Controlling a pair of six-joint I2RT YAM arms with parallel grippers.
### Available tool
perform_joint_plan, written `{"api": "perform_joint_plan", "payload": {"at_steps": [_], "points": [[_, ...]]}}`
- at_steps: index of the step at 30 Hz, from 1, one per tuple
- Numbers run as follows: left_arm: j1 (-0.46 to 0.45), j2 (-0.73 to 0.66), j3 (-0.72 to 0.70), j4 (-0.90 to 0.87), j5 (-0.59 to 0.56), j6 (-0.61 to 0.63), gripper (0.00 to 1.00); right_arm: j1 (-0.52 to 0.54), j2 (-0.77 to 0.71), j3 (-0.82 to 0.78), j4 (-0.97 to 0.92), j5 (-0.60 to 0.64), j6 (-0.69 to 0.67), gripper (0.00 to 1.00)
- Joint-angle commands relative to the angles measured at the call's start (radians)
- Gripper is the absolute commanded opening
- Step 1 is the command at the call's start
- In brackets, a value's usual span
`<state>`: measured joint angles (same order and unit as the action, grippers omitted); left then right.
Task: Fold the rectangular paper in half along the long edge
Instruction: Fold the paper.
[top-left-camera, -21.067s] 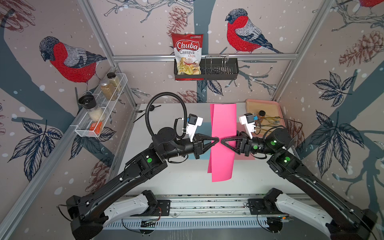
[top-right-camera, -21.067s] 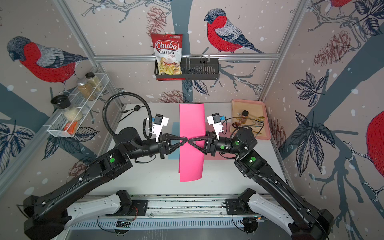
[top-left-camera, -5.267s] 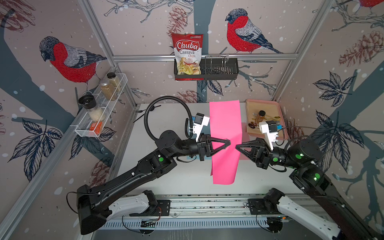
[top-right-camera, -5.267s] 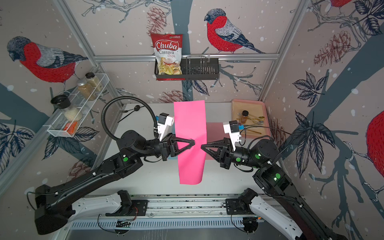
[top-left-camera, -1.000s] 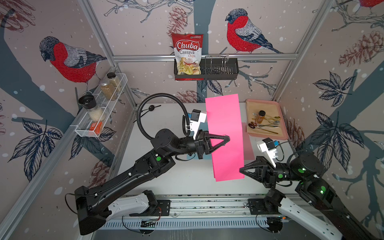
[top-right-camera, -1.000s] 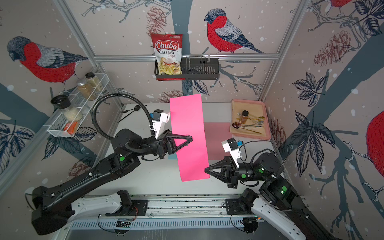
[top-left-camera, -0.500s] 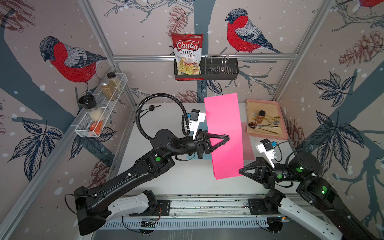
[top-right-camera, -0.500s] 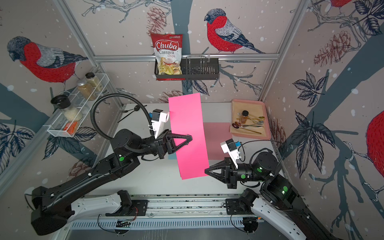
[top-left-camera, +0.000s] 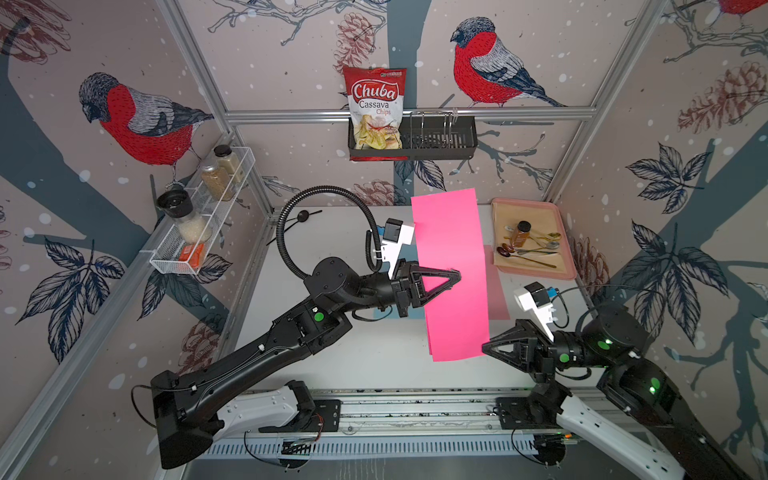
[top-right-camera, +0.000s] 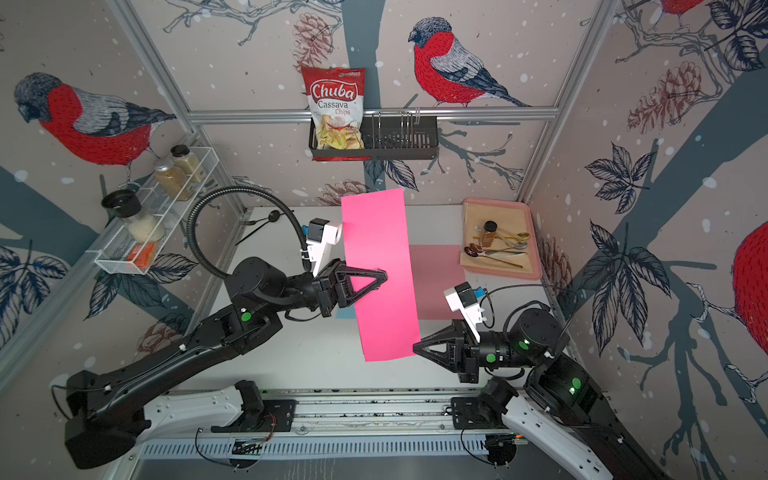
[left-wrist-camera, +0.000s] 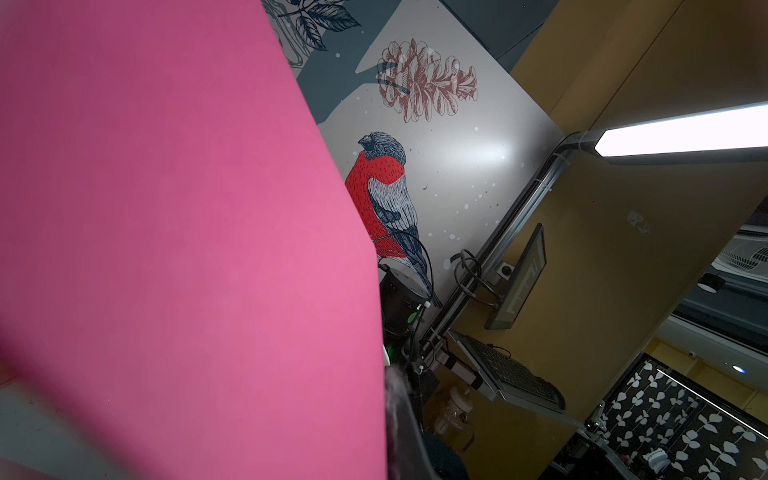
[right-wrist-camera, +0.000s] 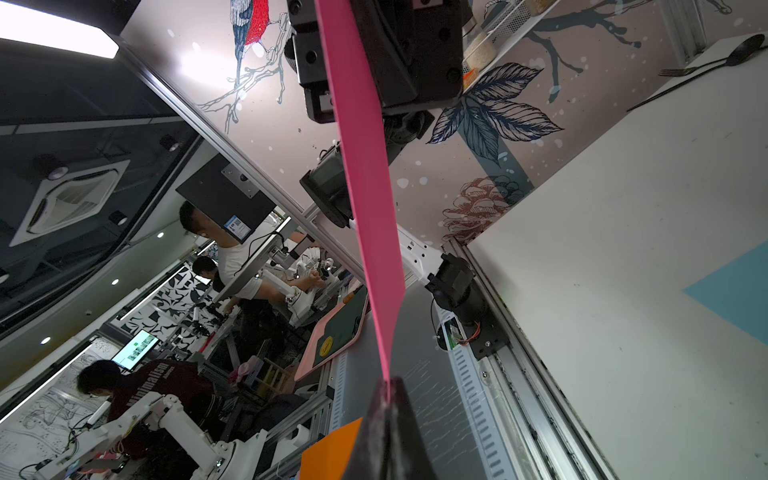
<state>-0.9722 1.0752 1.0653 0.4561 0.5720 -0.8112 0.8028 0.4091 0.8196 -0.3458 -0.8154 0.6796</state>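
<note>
**Bird-Papered Cell, White Desk: Pink Paper Held Between Both Hands**

1. Paper. The pink rectangular paper (top-left-camera: 451, 249) (top-right-camera: 380, 249) is off the desk (top-left-camera: 353, 361), held in the air between the two arms. In both top views its long axis runs from the near side toward the back wall, and its far end shows in front of the wallpaper. At the near end two edges show, slightly offset. In the left wrist view the paper (left-wrist-camera: 187, 249) fills most of the picture. In the right wrist view the paper (right-wrist-camera: 365, 166) appears nearly edge-on, as a thin band.

2. Left hand. The left hand (top-left-camera: 457, 275) (top-right-camera: 384, 276) is closed on the paper, reaching in over the left long edge about midway along its length.

3. Right hand. The right hand (top-left-camera: 484, 347) (top-right-camera: 414, 347) is closed on the near right corner of the paper. In the right wrist view its tips (right-wrist-camera: 388, 386) meet on the paper's end.

4. Desk surface. A dull pink rectangle (top-left-camera: 496, 291) lies on the desk just right of the paper. A light blue patch (top-left-camera: 380, 313) shows under the left hand. A black spoon (top-left-camera: 303, 216) lies at the far left corner.

5. Surroundings. A pink tray (top-left-camera: 567, 249) at the far right carries a small bottle (top-left-camera: 519, 235) and cutlery. A black wall basket (top-left-camera: 457, 137) on the back wall holds a bag of cassava chips (top-left-camera: 376, 110). A wire shelf (top-left-camera: 166, 257) on the left wall holds jars.
</note>
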Motion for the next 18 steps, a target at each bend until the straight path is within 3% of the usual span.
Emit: {"api": "perform_joint_plan", "payload": {"at_steps": [1, 4, 7, 9, 10, 12, 13, 16, 18], "points": [[0.0, 0.0, 0.014, 0.025, -0.006, 0.015, 0.0, 0.001, -0.003, 0.004, -0.023, 0.002, -0.024, 0.12], [0.001, 0.0, 0.016, 0.022, -0.009, 0.014, 0.0, 0.001, -0.003, -0.011, -0.007, -0.015, -0.024, 0.0], [0.001, -0.004, 0.022, 0.006, -0.013, 0.02, 0.0, 0.001, -0.008, -0.011, -0.012, -0.015, -0.027, 0.0], [0.0, -0.008, 0.025, -0.005, -0.017, 0.027, 0.0, 0.001, -0.009, -0.003, -0.029, 0.002, -0.034, 0.2], [0.0, -0.008, 0.025, -0.006, -0.016, 0.027, 0.0, 0.001, -0.009, -0.004, -0.026, -0.002, -0.034, 0.19], [0.0, -0.009, 0.024, -0.007, -0.018, 0.028, 0.0, 0.001, -0.011, -0.006, -0.027, -0.009, -0.037, 0.03], [0.001, -0.008, 0.025, -0.007, -0.018, 0.028, 0.0, 0.001, -0.013, -0.005, -0.028, -0.01, -0.039, 0.0], [0.0, -0.009, 0.023, -0.01, -0.02, 0.029, 0.0, 0.001, -0.021, 0.001, -0.032, -0.011, -0.04, 0.0], [0.001, -0.012, 0.024, -0.018, -0.023, 0.035, 0.0, 0.001, -0.018, 0.013, -0.057, 0.002, -0.052, 0.05]]}}
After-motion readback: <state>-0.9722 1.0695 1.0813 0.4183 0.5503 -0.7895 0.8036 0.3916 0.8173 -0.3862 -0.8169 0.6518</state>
